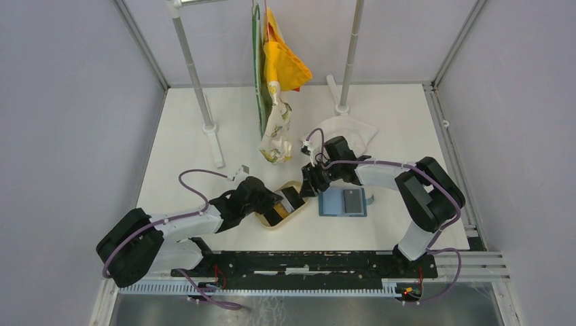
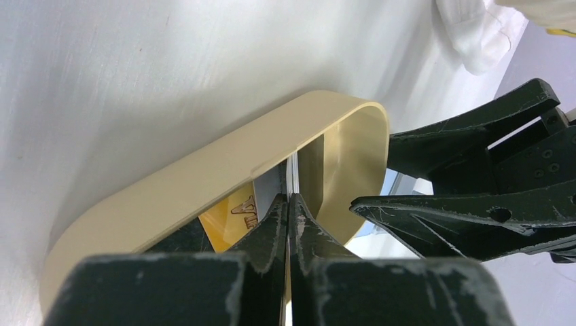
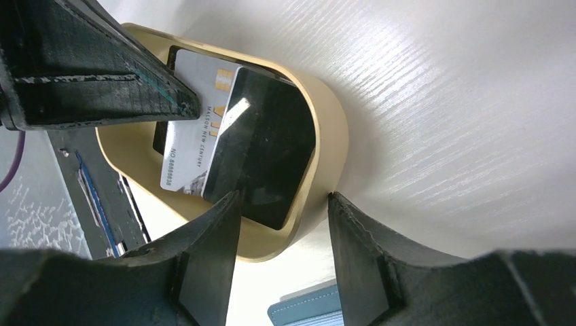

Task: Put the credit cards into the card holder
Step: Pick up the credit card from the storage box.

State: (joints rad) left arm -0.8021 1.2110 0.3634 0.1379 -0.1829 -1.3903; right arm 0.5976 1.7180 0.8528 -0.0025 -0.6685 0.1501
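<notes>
Credit cards first: one black card (image 3: 261, 156) stands tilted in the tan tray (image 2: 204, 170). Its lower end is against the tray's end wall, and it overlaps a pale card (image 3: 193, 136) with a gold chip. A second dark card (image 1: 353, 201) lies flat on the blue card holder (image 1: 331, 204), which sits on the table (image 1: 387, 122) just right of the tray.

My left arm reaches in low from the near left corner, and the left gripper (image 2: 291, 204) dips into the tray. Its jaws are clenched on a thin card edge. It looks like the pale card, though I cannot be sure. My right arm bends back from the right side with its wrist pointing left. The right gripper (image 3: 284, 197) is released, jaws apart, straddling the tray's end wall and the black card's lower corner.

Only the left wrist view shows the pinch edge-on, with a yellow piece (image 2: 234, 217) low in the tray beside it. Only the right wrist view shows the card faces. From overhead I see the two grippers nose to nose at the tray's right end, with little room between them. Bare table lies between the tray and the arm bases. A white cloth (image 1: 353, 132) lies behind the right gripper, apart from the holder.
</notes>
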